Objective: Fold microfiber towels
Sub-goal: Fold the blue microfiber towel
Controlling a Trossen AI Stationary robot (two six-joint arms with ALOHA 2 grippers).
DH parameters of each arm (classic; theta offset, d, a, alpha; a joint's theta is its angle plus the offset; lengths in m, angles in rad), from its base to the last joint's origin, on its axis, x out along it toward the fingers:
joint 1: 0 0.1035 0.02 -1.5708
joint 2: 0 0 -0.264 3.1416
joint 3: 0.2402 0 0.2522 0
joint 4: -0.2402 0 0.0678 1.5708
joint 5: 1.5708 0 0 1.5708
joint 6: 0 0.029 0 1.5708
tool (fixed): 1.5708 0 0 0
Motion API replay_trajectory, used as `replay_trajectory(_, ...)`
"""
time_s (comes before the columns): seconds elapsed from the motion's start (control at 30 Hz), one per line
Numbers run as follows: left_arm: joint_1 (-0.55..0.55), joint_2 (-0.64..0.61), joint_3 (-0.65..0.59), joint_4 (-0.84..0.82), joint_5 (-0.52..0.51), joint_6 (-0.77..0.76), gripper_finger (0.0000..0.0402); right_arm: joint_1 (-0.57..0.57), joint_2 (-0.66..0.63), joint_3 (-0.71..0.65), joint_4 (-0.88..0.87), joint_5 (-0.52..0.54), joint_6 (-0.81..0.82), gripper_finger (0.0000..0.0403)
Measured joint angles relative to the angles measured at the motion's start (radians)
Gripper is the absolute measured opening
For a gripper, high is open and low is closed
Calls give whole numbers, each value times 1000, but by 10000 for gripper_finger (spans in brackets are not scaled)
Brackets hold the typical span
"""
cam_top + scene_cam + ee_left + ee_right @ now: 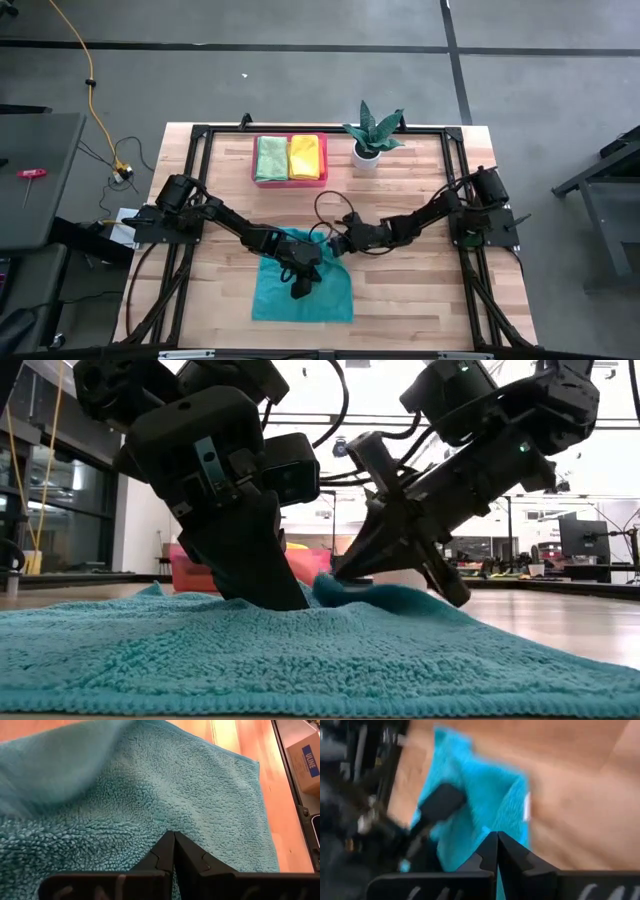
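A teal microfiber towel (pixel 322 300) lies spread on the wooden table near its front edge. My left gripper (pixel 298 292) is shut, with its fingertips down on the towel's middle (pixel 200 795). My right gripper (pixel 333 243) is shut at the towel's far right corner, where the cloth rises off the table (pixel 330 588). A green towel (pixel 270 158) and a yellow towel (pixel 305 157) lie folded side by side in the pink tray (pixel 290 183) at the back. My left gripper presses its shut fingertips (pixel 165 851) down on the middle of the teal towel, slanting down from the table's left. The cloth lies flat on the table under them. My right gripper pinches the towel's far right corner (pixel 345 582) between its two fingers, slanting down from the table's right. That corner is raised a little; the rest of the towel lies on the table.
A potted plant (pixel 372 140) in a white pot stands at the back, right of the pink tray (pixel 190 570). Bare wood lies on both sides of the teal towel and between it and the tray. Black frame rails run along the table's edges.
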Motion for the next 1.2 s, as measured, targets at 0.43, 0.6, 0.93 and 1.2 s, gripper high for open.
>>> replay_trajectory(0.43, 2, 0, 0, 4, -5, 1, 0, 15, -2, 1, 37, -107, -46, 0)
replay_trajectory(0.6, 2, 0, 0, 4, -5, 1, 0, 14, -4, 22, 148, -105, -161, 0)
replay_trajectory(0.93, 3, 1, 0, 31, -6, 39, 0, -26, -158, 28, -236, -135, -270, 0)
replay_trajectory(1.2, 3, 2, -1, 42, -11, 53, 0, 6, -150, 27, -317, -229, -202, 0)
